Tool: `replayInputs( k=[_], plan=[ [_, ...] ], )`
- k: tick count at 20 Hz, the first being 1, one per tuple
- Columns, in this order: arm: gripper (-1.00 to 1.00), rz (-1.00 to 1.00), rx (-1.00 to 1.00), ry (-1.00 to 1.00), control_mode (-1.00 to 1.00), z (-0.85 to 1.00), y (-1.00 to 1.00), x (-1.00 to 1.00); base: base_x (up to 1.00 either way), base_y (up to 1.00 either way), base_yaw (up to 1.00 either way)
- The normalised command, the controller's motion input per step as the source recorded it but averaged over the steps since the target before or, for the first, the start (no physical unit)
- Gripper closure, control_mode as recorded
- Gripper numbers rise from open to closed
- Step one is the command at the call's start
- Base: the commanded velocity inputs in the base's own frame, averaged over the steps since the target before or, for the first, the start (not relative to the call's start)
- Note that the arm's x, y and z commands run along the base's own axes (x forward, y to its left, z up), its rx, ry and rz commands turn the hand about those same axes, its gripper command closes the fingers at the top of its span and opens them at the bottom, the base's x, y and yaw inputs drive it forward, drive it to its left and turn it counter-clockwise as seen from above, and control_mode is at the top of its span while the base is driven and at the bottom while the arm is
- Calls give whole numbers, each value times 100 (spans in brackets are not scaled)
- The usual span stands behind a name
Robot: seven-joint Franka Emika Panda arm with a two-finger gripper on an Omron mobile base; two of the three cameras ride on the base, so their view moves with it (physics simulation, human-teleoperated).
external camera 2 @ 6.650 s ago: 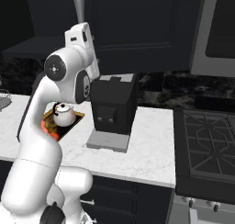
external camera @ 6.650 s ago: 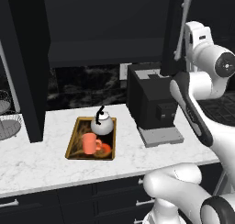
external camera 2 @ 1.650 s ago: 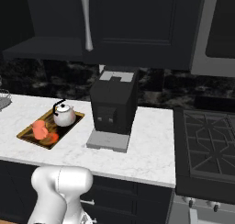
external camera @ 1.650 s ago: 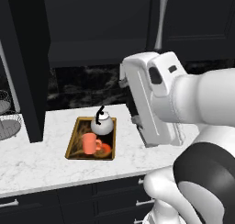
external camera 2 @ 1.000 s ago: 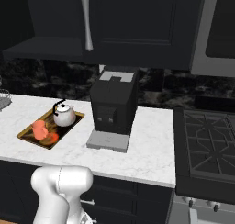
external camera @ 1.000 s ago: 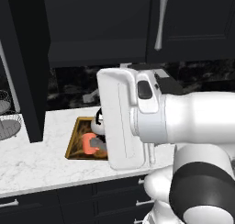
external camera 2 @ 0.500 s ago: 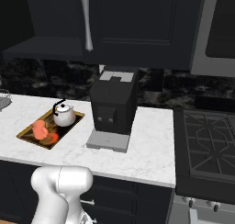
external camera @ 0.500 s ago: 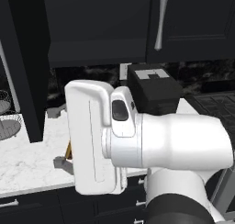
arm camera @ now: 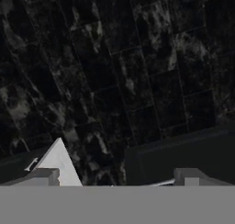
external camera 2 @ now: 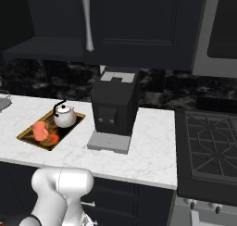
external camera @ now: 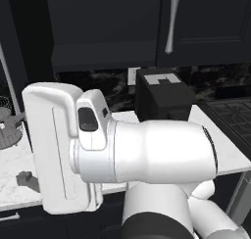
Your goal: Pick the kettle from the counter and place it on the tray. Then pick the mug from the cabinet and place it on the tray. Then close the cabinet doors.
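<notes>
You are looking at the tray (external camera 2: pixel 28 138) lying near the left end of the desk (external camera 2: pixel 152 151), set back from the thick pale front edge. The kettle (external camera 2: pixel 64 116) is standing at its far end and the mug (external camera 2: pixel 40 130) is sitting toward its near end, both inside the rim. A broad bare stretch of marble is lying open between the black boxy machine (external camera 2: pixel 114 110) and the stove (external camera 2: pixel 208 151) on the right. The machine is standing just right of the tray. Above, the right cabinet door is sitting flush but the left one is standing open, one silver bar handle (external camera 2: pixel 86 21) hanging over the tray. The arm's white body is bulking close to the left camera, covering most of that end of the desk. The tool (arm camera: pixel 114 178) is pointing at dark veined tiles, its fingertips (arm camera: pixel 42 176) standing wide apart and gripping nothing.
</notes>
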Motion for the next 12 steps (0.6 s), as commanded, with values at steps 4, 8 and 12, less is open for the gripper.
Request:
replayInputs(
  k=[4, 8, 12],
  plan=[
    [-100, -4, 0, -12, -100, 1, 49, 10, 0, 0, 0],
    [-100, -13, 0, -5, -100, -4, 51, 27, 0, 0, 0],
    [-100, -18, 0, 0, -100, 0, 46, 31, 0, 0, 0]
  ],
)
